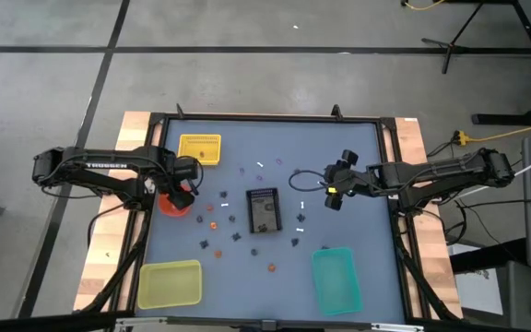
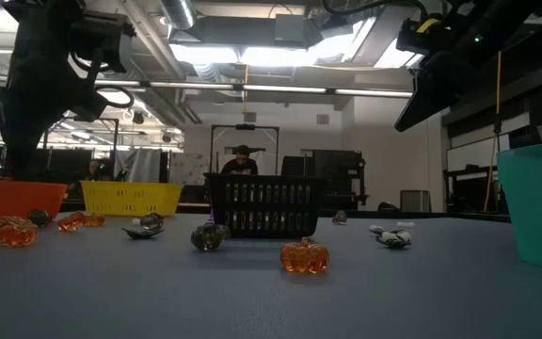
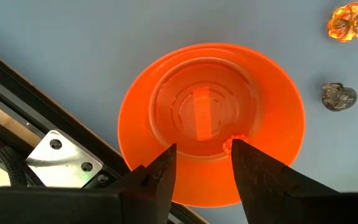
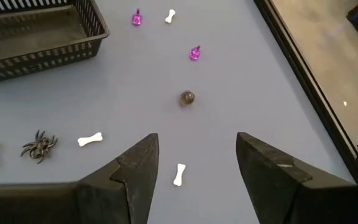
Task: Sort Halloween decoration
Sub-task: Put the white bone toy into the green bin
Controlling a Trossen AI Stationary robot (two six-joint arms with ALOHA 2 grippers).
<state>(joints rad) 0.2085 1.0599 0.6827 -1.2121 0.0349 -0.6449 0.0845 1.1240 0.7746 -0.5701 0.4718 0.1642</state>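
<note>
Left claw (image 3: 201,163) is hanging right over the orange bowl (image 3: 211,118) at the left edge of the bench (image 1: 358,157), jaws parted and holding nothing. A small orange trinket (image 3: 230,144) is sitting inside the bowl near the right finger, so this looks like the drop-off end of a sort cycle. Right claw (image 4: 194,163) is hovering above the bench right of centre, jaws wide and empty.

Halloween decoration (image 1: 238,226) is lying mostly scattered across the middle of the bench: white bones (image 4: 90,139), a dark spider (image 4: 39,146), purple pieces (image 4: 194,53), a brownish ball (image 4: 187,98), and orange pumpkins (image 2: 304,256) nearer the front. A few pieces are sitting around the black basket (image 1: 264,210).

Next move, as I judge it: left arm is needing to lift clear of the bowl and go for another orange piece; the orange pumpkin (image 3: 348,20) just beside the bowl looks closest. Right claw is well placed for a bone (image 4: 179,174) below it.

Hard to read: contents of the yellow basket (image 1: 200,148), yellow-green tray (image 1: 170,283) and teal bin (image 1: 336,278) aren't resolving from above. Low view is cutting both claws off at the top. Can't tell if the bowl trinket is touching the finger.
</note>
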